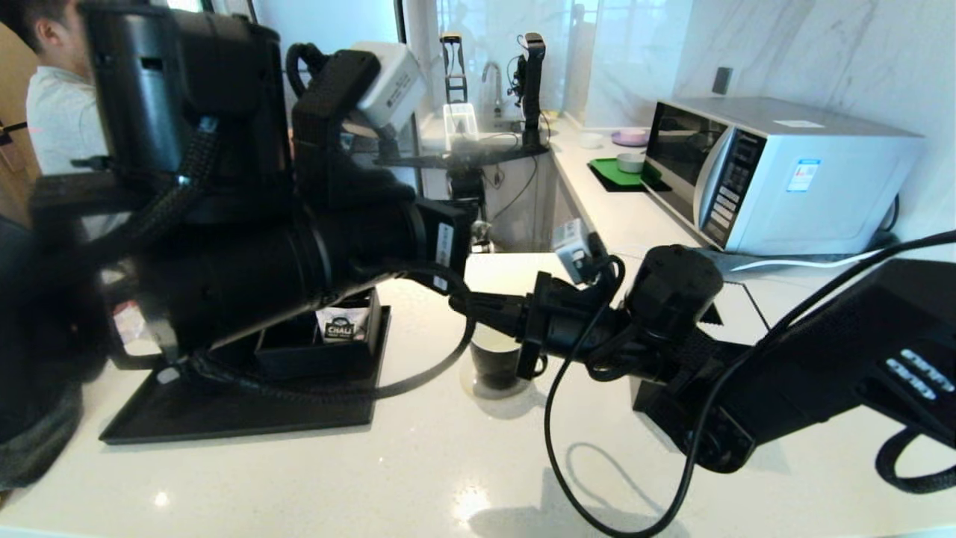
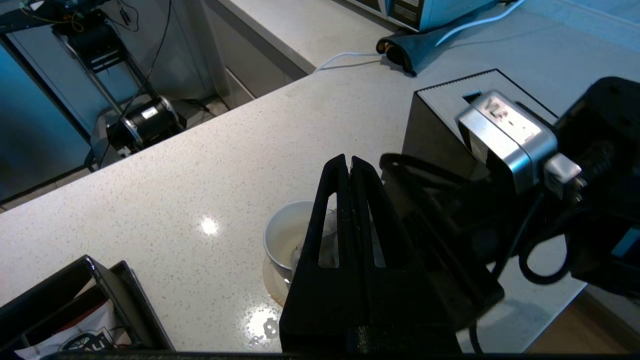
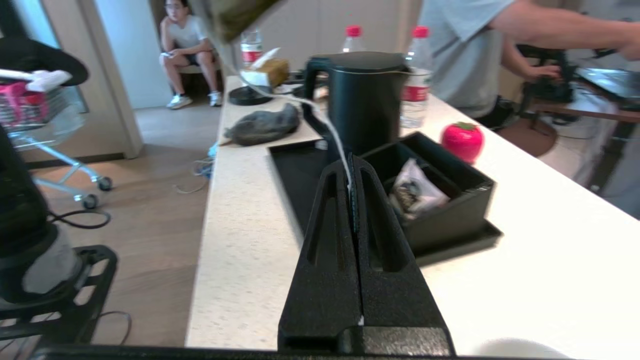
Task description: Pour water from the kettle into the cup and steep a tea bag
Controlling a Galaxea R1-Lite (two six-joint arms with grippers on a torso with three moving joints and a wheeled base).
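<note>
Above the cup (image 1: 494,360), right end effector (image 3: 350,172) pinches tea bag string (image 3: 330,135); lower slowly, keeping pouch centred

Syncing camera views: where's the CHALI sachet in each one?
Head: CHALI sachet left of centre, under the left arm.
Left wrist: bottom-left corner, partly cut off.
Right wrist: right of centre, before the kettle.
Shared landmark: the black compartment box holding it.

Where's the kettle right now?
In the right wrist view, the kettle stands upright on the black tray, behind the compartment box; the head view hides it.
</note>
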